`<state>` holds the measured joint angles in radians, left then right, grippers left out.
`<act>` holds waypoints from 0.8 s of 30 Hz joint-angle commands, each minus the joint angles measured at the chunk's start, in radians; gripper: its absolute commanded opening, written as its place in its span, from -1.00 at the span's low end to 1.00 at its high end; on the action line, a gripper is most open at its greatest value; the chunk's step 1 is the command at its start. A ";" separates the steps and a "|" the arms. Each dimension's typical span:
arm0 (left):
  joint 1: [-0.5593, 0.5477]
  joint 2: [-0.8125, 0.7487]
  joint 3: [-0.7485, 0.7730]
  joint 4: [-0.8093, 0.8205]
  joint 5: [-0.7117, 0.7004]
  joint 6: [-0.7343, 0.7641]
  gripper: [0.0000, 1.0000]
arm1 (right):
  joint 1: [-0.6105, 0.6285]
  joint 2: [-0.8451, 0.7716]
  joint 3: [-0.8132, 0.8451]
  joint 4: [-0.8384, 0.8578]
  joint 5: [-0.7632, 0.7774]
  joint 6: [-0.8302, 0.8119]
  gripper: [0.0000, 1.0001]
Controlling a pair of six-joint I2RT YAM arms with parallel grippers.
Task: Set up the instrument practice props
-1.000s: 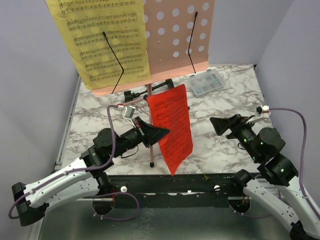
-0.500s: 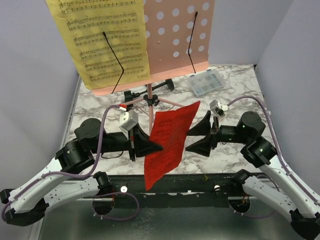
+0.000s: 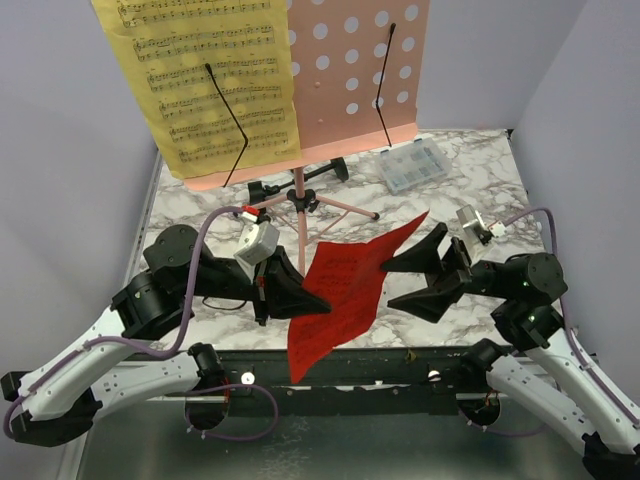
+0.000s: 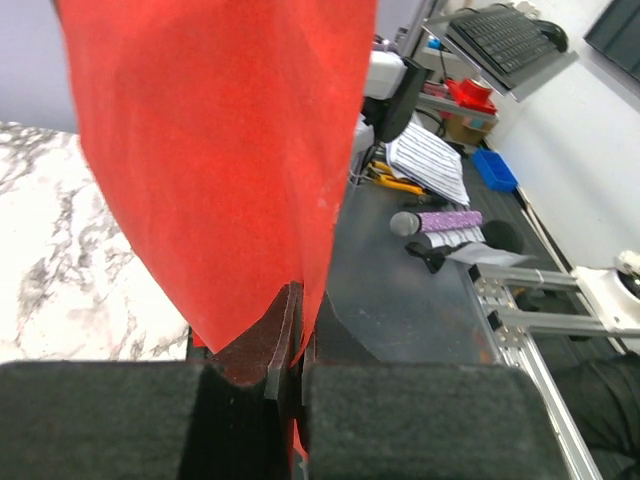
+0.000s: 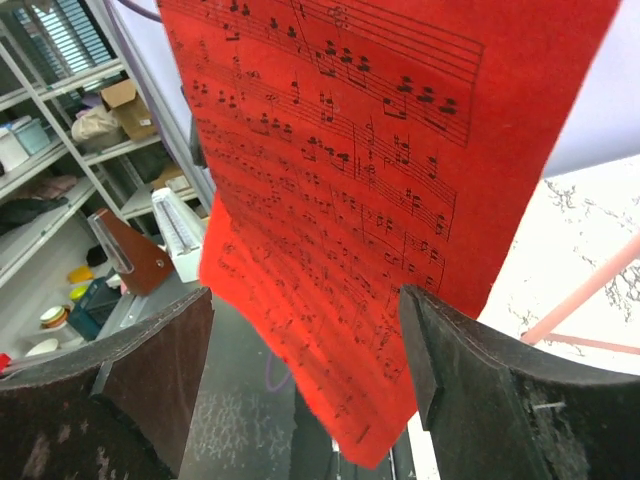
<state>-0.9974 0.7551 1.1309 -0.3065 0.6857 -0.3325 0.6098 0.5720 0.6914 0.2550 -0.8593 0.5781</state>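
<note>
Setting: marble-patterned worktop (image 3: pixel 440 190) boxed in by plain pale walls, with a dark rail along its near edge where both arms are bolted.
Left tool (image 3: pixel 315 300): in front of the music stand (image 3: pixel 350 70) and slightly left of its post. It is clamped tight on the red page (image 3: pixel 345 285). The left wrist view shows the two dark pads pressed together with the page's lower edge pinched between them.
Red page: held in the air in front of the stand's post, tilted and bowed. Its low end hangs over the near rail and its high corner rises to the right. The printed notes face the right wrist camera.
Right tool (image 3: pixel 388 284): in front of the stand and to the right of its post. The jaws are spread wide, with the red page's right edge at their mouth. Whether either pad touches the paper cannot be told.
Tripod legs (image 3: pixel 345 208): thin and pink, splayed on the worktop at the foot of the post, just beyond the red page.
Microphone (image 3: pixel 330 168): black, low on the worktop just behind the legs, partly hidden by the post.
Clear compartment box (image 3: pixel 413 165): flat on the worktop, behind and right of the post.
Stand desk: pink, perforated, upright atop the post, with a bare right half.
Yellow page (image 3: pixel 210 80): on the desk's left half, under a black wire holder (image 3: pixel 232 125).
</note>
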 commanded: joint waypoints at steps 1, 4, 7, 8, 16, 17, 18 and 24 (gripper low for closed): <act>-0.006 0.027 0.037 0.043 0.119 0.013 -1.00 | 0.003 -0.010 0.007 -0.002 -0.003 0.003 0.60; -0.006 0.032 0.048 0.049 0.121 0.008 -1.00 | 0.004 -0.044 0.018 -0.041 0.011 -0.008 0.59; -0.006 0.023 0.056 0.049 0.113 0.015 -1.00 | 0.004 -0.101 0.055 -0.207 0.106 -0.093 0.60; -0.006 0.018 0.056 0.049 0.101 0.020 -1.00 | 0.004 -0.121 0.057 -0.245 0.152 -0.112 0.61; -0.006 0.016 0.059 0.068 0.085 0.026 -1.00 | 0.004 -0.154 0.064 -0.297 0.244 -0.104 0.65; -0.007 0.019 0.054 0.083 0.087 0.019 -1.00 | 0.004 -0.150 0.054 -0.267 0.221 -0.084 0.64; -0.006 0.024 0.053 0.093 0.092 0.013 -1.00 | 0.004 -0.141 0.050 -0.212 0.198 -0.066 0.65; -0.006 0.044 0.067 0.107 0.049 0.000 -1.00 | 0.004 -0.137 0.046 -0.078 0.040 0.010 0.47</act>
<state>-0.9974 0.7872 1.1725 -0.2317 0.7605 -0.3256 0.6098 0.4431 0.7494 0.0208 -0.6834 0.5117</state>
